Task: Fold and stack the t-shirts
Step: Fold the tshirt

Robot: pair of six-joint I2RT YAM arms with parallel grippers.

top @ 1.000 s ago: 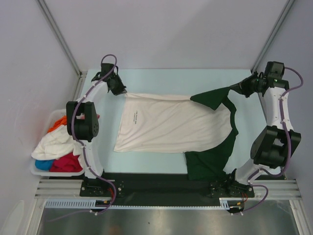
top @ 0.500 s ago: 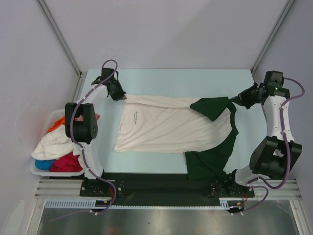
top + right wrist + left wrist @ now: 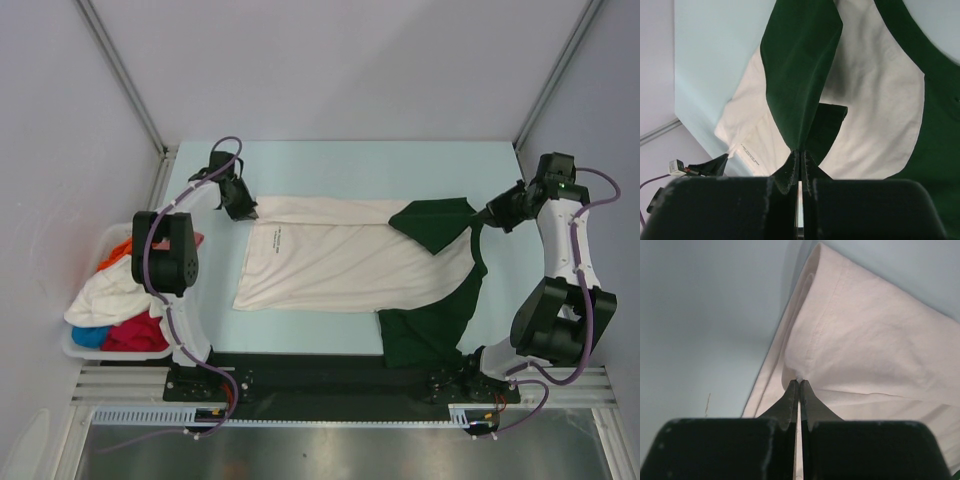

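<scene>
A cream-white t-shirt with dark green sleeves and small dark print lies spread across the table's middle. Its far edge is folded over towards me. My left gripper is shut on the shirt's far left hem corner, the cream cloth bunched at the fingertips. My right gripper is shut on the far dark green sleeve, which hangs stretched over the cream body. The other green sleeve lies flat near the front edge. More t-shirts, white, red, orange and blue, are piled in the basket at the left.
A white plastic basket stands off the table's left edge. The pale blue table shows bare beyond the shirt. Grey walls and slanted frame posts close the back and sides. A black rail runs along the front edge.
Both grippers have drawn the shirt's far edge towards me. The far edge now lies folded over the body, and the green sleeve has moved inward over the cream cloth.
</scene>
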